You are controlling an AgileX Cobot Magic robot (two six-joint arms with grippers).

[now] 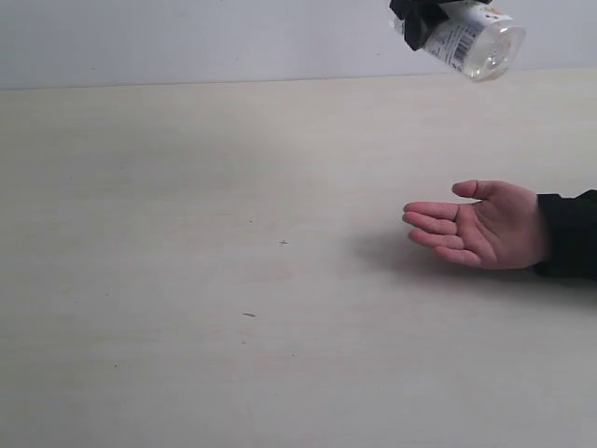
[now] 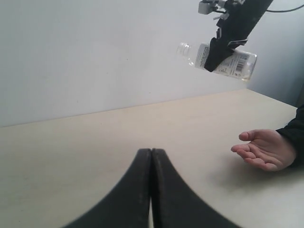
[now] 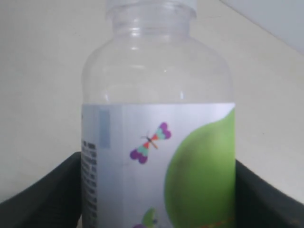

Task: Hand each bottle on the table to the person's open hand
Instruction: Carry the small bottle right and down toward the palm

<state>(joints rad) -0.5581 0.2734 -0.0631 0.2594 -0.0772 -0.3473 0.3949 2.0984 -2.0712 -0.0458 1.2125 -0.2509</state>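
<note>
High above the right side of the table (image 1: 187, 280), the right gripper (image 2: 217, 54) is clamped on the small clear bottle (image 1: 476, 42), one black finger (image 3: 42, 194) pressed against each side of its label. The bottle hangs in the air, tipped nearly onto its side, with its base showing toward the exterior camera. Its white label carries a large green fruit shape and a small coloured dragonfly on one face, and a barcode with fine print on another. The body above the label is see-through.

Below the bottle and well apart from it, the person's open hand (image 1: 485, 229) rests palm up on the table, fingers together and pointing toward the middle, with a black sleeve (image 1: 569, 233) at the wrist. A soft shadow lies under the hand.

Farther off, the left gripper (image 2: 151, 190) is high over the table with its two dark fingers closed flat against each other, nothing between them. A plain pale wall (image 1: 187, 37) stands behind the table.
</note>
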